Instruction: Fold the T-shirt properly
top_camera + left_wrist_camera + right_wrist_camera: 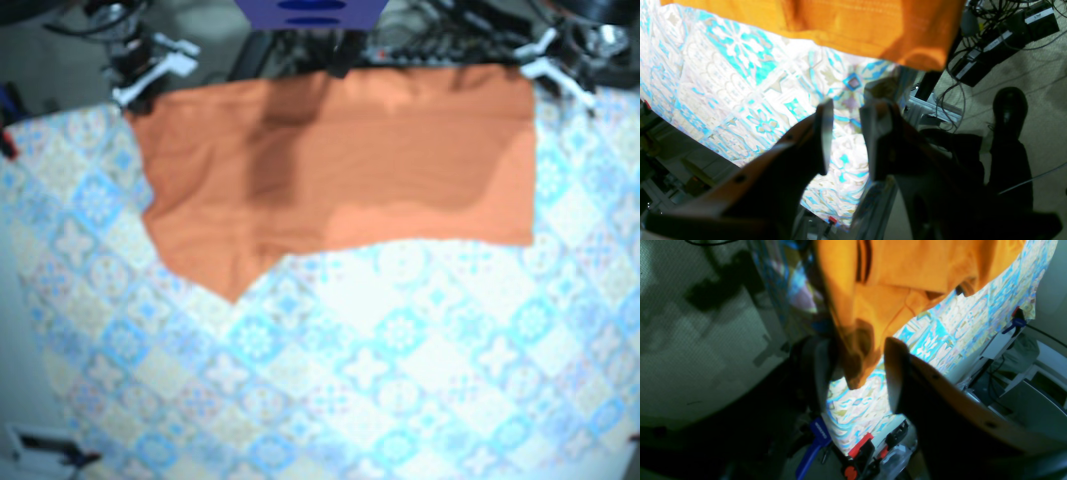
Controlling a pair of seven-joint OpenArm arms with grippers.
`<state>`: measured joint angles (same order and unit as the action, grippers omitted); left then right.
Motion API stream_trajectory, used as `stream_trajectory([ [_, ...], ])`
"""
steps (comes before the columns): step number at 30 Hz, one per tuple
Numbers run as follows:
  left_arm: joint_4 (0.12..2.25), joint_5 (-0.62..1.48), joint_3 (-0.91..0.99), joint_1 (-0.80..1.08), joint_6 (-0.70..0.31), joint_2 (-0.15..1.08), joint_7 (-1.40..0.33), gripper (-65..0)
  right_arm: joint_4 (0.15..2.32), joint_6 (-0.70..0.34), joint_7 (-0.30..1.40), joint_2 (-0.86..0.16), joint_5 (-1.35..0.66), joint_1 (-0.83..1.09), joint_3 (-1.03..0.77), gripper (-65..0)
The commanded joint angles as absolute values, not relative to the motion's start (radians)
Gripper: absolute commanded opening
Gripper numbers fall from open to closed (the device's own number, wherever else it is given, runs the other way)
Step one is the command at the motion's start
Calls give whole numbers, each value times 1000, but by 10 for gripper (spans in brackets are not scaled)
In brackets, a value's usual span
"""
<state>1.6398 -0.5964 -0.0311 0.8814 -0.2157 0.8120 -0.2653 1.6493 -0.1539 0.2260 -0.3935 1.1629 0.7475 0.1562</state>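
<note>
- I am looking at the orange T-shirt [340, 160], which is lying spread across the far part of the bench [400, 380] on the blue-and-white patterned cover. Its far edge is running along the far edge of the bench.
- The shirt is making a wide, shallow shape. The near edge is straight on the base view's right, and a point is poking toward the near side on that view's left.
- A paler band along the near edge is suggesting one layer lying over another, but the base view is too blurred for me to be sure.
- The right hand [857, 353] is sitting at the shirt's far corner on the base view's left. Its jaws are standing well apart. A hanging corner of cloth is dangling in the gap against one finger [821, 373], and I am not seeing it pinched.
- The left hand [846, 116] is hovering at the opposite far corner, by the bench's edge. Its jaws are parted with nothing between them, and the shirt's edge is lying just beyond the fingertips.
- I am judging the task as early to midway. The shirt is laid out, perhaps with a first fold in, but it is not a tidy packet yet.
- As I am reading it, the work left is gripping both far corners, bringing them toward the near side, tucking in the stray point, then folding the width down.
</note>
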Motion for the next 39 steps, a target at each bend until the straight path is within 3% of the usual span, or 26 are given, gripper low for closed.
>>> stream_trajectory([
  [1,1647,-599,-24,889,-206,828,-269,-469,1664,-140,232,-403,1167,763,148,-364],
  [6,1647,-599,-22,889,-206,828,-269,-469,1670,-140,265,-403,1168,766,147,-335],
  [18,1695,-596,-18,895,-206,828,-269,-469,1779,-140,372,-409,1168,806,139,-334],
  [28,1768,-440,114,947,-213,832,-269,-469,1840,-140,377,-407,1165,825,41,-334],
  [32,1811,-318,191,946,-217,831,-271,-469,1842,-143,375,-409,1136,805,-19,-334],
  [36,1868,-107,295,934,-254,817,-306,-469,1848,-160,375,-410,970,700,-90,-334],
  [39,1882,90,341,839,-269,803,-407,-469,1848,-275,375,-410,825,616,-170,-334],
])
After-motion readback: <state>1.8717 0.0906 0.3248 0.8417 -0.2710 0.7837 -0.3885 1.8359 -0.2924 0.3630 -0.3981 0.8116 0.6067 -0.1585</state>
